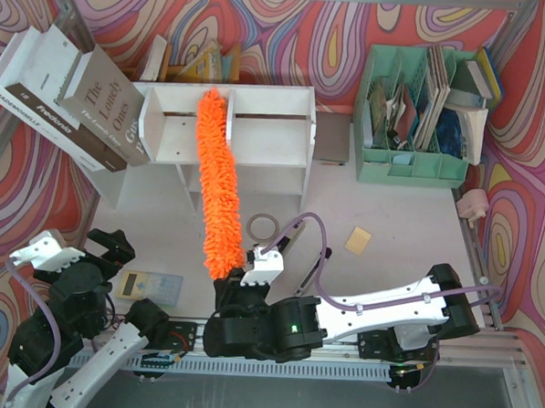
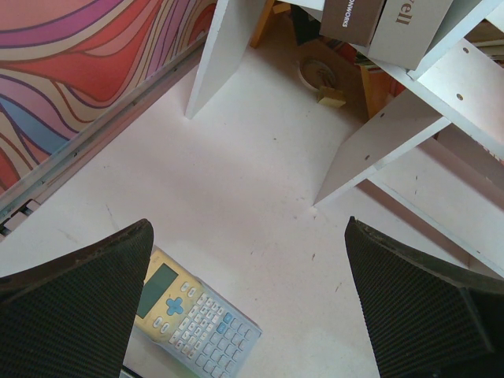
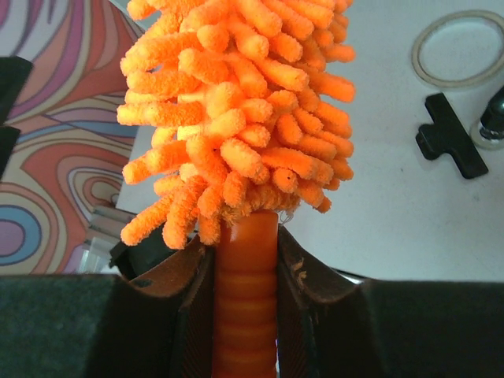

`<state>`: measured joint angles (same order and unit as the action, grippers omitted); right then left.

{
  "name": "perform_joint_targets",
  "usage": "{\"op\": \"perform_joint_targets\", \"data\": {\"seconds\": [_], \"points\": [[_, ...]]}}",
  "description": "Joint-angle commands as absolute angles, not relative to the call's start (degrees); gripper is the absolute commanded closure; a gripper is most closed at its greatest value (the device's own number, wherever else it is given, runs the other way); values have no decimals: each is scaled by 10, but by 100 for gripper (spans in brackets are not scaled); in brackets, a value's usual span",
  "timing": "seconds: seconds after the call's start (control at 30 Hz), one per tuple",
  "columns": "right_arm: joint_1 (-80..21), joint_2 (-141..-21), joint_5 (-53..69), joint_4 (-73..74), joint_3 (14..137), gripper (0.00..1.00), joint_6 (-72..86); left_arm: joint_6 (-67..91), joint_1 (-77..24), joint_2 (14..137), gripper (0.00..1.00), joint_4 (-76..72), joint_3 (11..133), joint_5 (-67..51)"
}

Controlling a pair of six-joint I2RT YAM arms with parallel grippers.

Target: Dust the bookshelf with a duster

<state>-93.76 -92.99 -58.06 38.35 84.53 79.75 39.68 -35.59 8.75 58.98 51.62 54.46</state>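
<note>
The white bookshelf (image 1: 267, 135) stands at the table's middle back. The orange fluffy duster (image 1: 217, 183) stretches from my right gripper (image 1: 243, 277) up over the shelf's front, its tip by the top board near the divider. In the right wrist view, the right gripper (image 3: 246, 264) is shut on the duster's ribbed orange handle (image 3: 246, 315), just below the fluffy head (image 3: 236, 102). My left gripper (image 1: 115, 246) hovers at the near left, open and holding nothing. In the left wrist view, the left gripper (image 2: 248, 224) faces the bookshelf's side panels (image 2: 378, 150).
Large books (image 1: 68, 102) lean against the shelf's left side. A mint-green file organizer (image 1: 412, 161) stands at back right. A calculator (image 1: 149, 287) (image 2: 193, 315) lies by the left gripper. A tape ring (image 1: 263, 226), a yellow note (image 1: 358, 240) and a black clip (image 3: 449, 134) lie on the table.
</note>
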Motion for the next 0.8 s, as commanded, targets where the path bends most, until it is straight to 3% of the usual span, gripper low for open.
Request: {"op": "perform_joint_targets", "data": {"seconds": [0.0, 0.47, 0.77], "points": [[-947, -897, -665, 298, 852, 100, 721, 398, -359, 91, 2, 594, 511, 550], [-890, -946, -480, 239, 839, 100, 671, 397, -359, 88, 2, 593, 510, 550], [-890, -918, -508, 219, 843, 100, 639, 398, -359, 89, 2, 593, 511, 549]]}}
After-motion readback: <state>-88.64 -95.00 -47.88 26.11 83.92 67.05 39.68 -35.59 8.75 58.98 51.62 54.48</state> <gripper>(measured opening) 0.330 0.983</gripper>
